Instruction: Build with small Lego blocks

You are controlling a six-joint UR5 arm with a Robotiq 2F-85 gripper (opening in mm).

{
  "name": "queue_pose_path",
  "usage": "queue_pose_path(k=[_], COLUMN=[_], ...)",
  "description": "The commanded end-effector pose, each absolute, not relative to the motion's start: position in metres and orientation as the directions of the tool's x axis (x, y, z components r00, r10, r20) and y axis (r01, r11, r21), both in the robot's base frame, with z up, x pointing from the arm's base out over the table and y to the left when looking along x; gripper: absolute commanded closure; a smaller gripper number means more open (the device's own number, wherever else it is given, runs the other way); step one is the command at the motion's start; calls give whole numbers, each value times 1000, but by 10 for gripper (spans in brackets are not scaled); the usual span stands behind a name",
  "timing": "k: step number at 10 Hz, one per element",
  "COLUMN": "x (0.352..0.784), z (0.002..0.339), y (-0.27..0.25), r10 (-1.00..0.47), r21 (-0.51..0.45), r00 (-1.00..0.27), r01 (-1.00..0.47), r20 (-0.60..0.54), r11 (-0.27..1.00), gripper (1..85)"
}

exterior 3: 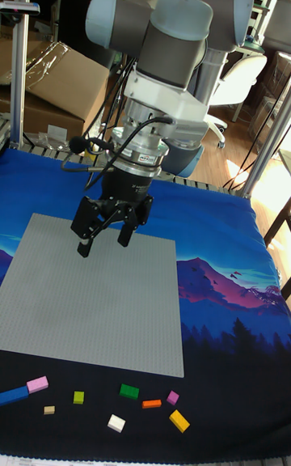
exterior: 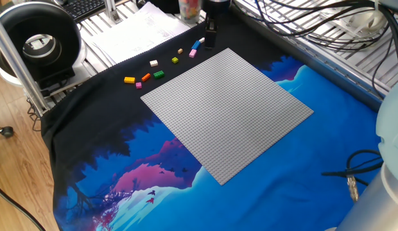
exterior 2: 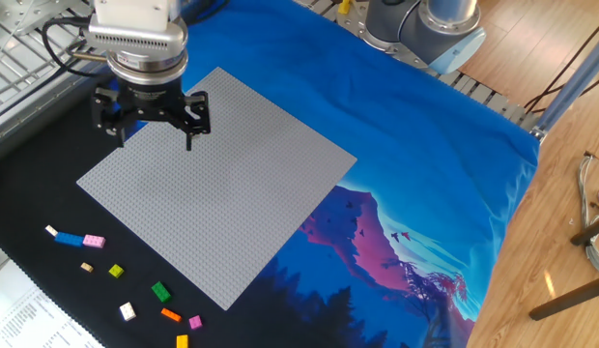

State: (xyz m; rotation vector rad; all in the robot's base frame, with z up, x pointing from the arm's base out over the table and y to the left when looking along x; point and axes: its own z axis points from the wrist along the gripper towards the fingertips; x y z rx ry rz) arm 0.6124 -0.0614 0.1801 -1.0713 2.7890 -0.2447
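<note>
Several small Lego blocks lie loose on the black cloth beside the grey baseplate (exterior: pixel 228 112): a yellow block (exterior: pixel 129 80), an orange block (exterior: pixel 146 77), a green block (exterior: pixel 159 74), a white block (exterior: pixel 153 63) and a blue block (exterior: pixel 195 45) joined to a pink block (exterior: pixel 192 53). The other fixed view shows the same row, from the blue block (exterior 2: pixel 69 239) to the yellow block (exterior 2: pixel 182 340). My gripper (exterior 2: pixel 155 137) hangs open and empty above the baseplate (exterior 2: pixel 217 184) near one corner, well apart from the blocks. In the tall view the gripper (exterior 3: pixel 103 246) is over the plate's back half.
White papers (exterior: pixel 138 32) and a black round device (exterior: pixel 35 38) lie beyond the blocks. Cables (exterior: pixel 314 19) run over the metal rack behind the plate. The arm's base (exterior 2: pixel 425 29) stands at the table's far edge. A loose cable (exterior: pixel 359 173) hangs above the blue cloth.
</note>
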Motion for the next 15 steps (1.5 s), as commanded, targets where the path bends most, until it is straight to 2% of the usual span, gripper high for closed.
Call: queue_pose_path(k=[1,3,4,5,6,7,8,11,13,15], x=[617,614,609,600,604,607,606,610,637,648], z=[182,180,179,176,174,170,165,158,144,131], y=[-64,-26,-33,-39,-63,-71,-64,-93,-87,-94], r10=[-635,-584,-635,-706,-776,-812,-822,-876,-901,-918], r21=[-213,-85,-101,-52,-42,-23,36,25,-24,-43], r00=[-767,-790,-759,-704,-631,-583,-569,-474,-432,-393], r01=[-607,-579,-627,-704,-775,-813,-822,-878,-902,-919], r20=[-97,-184,-147,-80,2,31,14,86,32,47], r11=[766,811,772,708,630,582,569,478,432,391], gripper=[7,7,7,7,7,7,7,27,43,67])
